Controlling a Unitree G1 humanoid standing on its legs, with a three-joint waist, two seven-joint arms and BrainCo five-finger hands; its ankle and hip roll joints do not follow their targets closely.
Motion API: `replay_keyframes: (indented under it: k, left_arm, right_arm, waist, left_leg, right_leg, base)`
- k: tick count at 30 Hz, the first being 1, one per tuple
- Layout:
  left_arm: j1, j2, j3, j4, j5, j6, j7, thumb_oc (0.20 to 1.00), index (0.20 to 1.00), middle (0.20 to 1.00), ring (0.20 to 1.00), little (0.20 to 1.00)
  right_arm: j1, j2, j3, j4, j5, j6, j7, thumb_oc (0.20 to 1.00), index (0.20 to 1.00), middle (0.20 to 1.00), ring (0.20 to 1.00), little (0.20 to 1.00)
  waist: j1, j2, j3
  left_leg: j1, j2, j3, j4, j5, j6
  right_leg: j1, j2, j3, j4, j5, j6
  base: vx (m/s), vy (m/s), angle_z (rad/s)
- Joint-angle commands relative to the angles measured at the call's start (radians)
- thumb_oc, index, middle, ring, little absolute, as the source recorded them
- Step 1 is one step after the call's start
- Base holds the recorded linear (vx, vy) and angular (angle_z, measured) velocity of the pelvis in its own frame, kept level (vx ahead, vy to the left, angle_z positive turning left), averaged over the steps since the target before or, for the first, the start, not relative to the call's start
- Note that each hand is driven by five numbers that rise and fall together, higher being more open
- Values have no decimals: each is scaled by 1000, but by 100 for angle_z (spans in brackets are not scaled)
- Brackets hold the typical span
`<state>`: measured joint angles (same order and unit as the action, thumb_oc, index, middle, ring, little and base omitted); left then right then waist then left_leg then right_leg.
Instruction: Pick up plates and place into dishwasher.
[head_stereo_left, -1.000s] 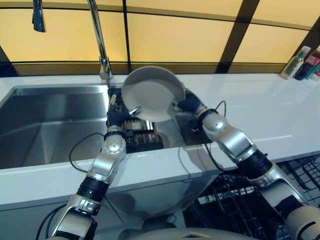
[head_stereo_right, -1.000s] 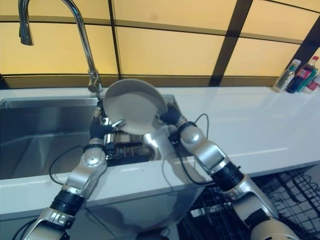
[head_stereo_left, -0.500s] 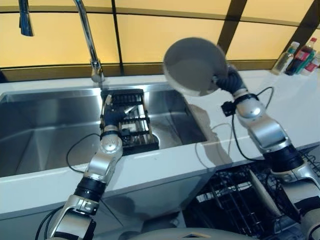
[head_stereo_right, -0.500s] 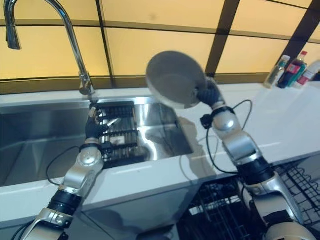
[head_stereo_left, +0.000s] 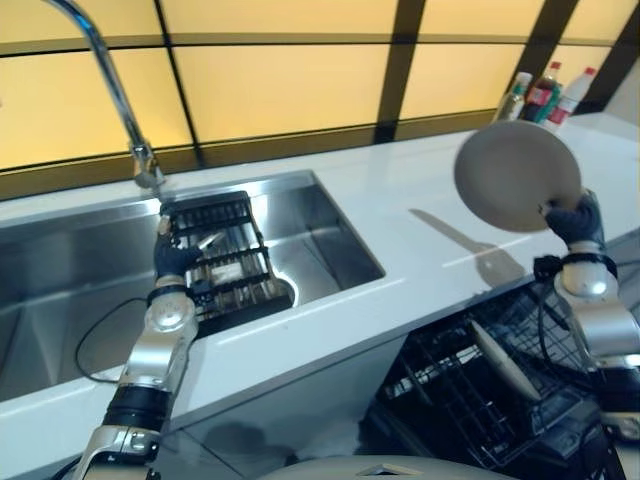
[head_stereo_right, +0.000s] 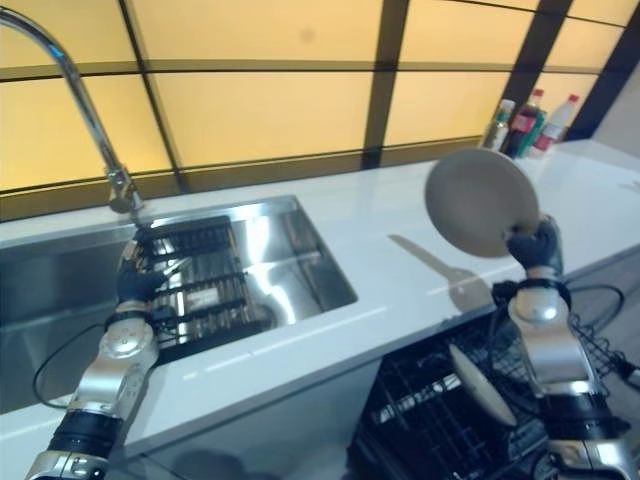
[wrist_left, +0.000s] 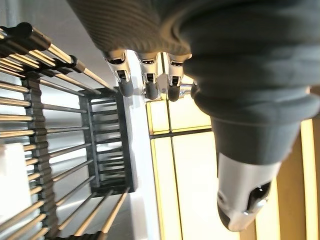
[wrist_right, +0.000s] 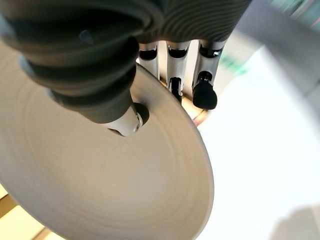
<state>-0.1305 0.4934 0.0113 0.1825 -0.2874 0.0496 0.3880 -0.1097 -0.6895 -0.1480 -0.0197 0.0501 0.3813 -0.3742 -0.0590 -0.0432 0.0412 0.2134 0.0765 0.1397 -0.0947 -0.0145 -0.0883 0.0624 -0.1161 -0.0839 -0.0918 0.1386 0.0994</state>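
The right hand (head_stereo_left: 572, 216) is holding the grey plate (head_stereo_left: 516, 176) up at the right edge of the frame, thumb on one face and fingers (wrist_right: 204, 95) curled behind the rim, so the hand is clamped on the plate's lower right edge. The plate is standing nearly on edge, its broad face turned toward the middle of the frame, and it is hanging in the air over the white counter (head_stereo_left: 400, 215). What matters now lies lower down and nearer me: the open dishwasher rack (head_stereo_left: 470, 375) is sitting in the lower right of the frame, in front of the counter, with another plate (head_stereo_left: 503, 360) already leaning in its wires. I judge the way there to lead back off the counter toward me, then down, and the held plate's edge-on tilt looks roughly suited to slotting between the tines. The left hand (head_stereo_left: 170, 252) is far off at the left, fingers loose and apart, hovering over the dark dish rack (head_stereo_left: 225, 262) in the sink (head_stereo_left: 60, 260), so the right arm is plainly the nearer one.
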Motion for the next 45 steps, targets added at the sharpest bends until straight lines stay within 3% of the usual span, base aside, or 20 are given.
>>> replay_keyframes:
  k: [1, 13, 19, 24, 29, 37, 45]
  left_arm:
    - [-46, 70, 45, 34, 67, -60, -8, 1000, 1000, 1000, 1000, 1000]
    - [-67, 84, 60, 97, 64, -67, 46, 1000, 1000, 1000, 1000, 1000]
    - [-80, 95, 41, 96, 70, -87, 80, 1000, 1000, 1000, 1000, 1000]
    - [-159, 170, 29, 130, 33, -102, 96, 1000, 1000, 1000, 1000, 1000]
    - [-208, 239, 18, 145, -20, -113, 109, 1000, 1000, 1000, 1000, 1000]
    - [-226, 278, 24, 126, -54, -104, 117, 1000, 1000, 1000, 1000, 1000]
    - [-189, 283, 66, 114, -71, -122, 136, 1000, 1000, 1000, 1000, 1000]
  right_arm:
    - [-55, -64, -61, -11, -69, -95, -45, 200, 200, 200, 200, 200]
    - [-136, -167, -42, 94, -110, -87, -63, 200, 200, 200, 200, 200]
    - [-224, -251, 6, 152, -162, -98, -103, 200, 200, 200, 200, 200]
    - [-318, -335, 83, 236, -224, -73, -177, 200, 200, 200, 200, 200]
    - [-412, -401, 159, 316, -194, -52, -232, 200, 200, 200, 200, 200]
    - [-438, -443, 223, 421, -237, -9, -223, 200, 200, 200, 200, 200]
    - [-324, -444, 125, 444, -196, 7, -256, 200, 200, 200, 200, 200]
  waist:
    - [-26, 33, 9]
    - [-64, 79, 106]
    - [-50, 64, 186]
    - [-28, 47, 284]
    - [-11, 46, 356]
    - [-5, 62, 421]
    - [-31, 68, 445]
  left_leg:
    - [-39, -87, 56, 7, -82, 107]
    - [-117, -94, 87, 55, -82, 110]
    - [-200, -84, 83, 144, -90, 102]
    - [-309, -66, 68, 216, -89, 98]
    - [-406, -54, 42, 267, -73, 91]
    - [-465, -47, 21, 266, -39, 80]
    - [-461, -46, 33, 251, -32, 73]
  right_leg:
    - [24, 54, 30, 5, -97, 18]
    - [-77, 52, 86, 56, -107, 15]
    - [-123, 53, 96, 84, -110, 5]
    - [-198, 62, 82, 133, -124, -8]
    - [-275, 74, 59, 179, -131, -27]
    - [-325, 85, 26, 191, -128, -49]
    - [-335, 89, 20, 193, -129, -60]
  base:
    - [39, -88, -25]
    - [-6, -49, -18]
    - [-32, -86, -5]
    - [-159, -150, 1]
    - [-121, -134, 5]
    - [-55, -72, 1]
    - [-5, 4, 0]
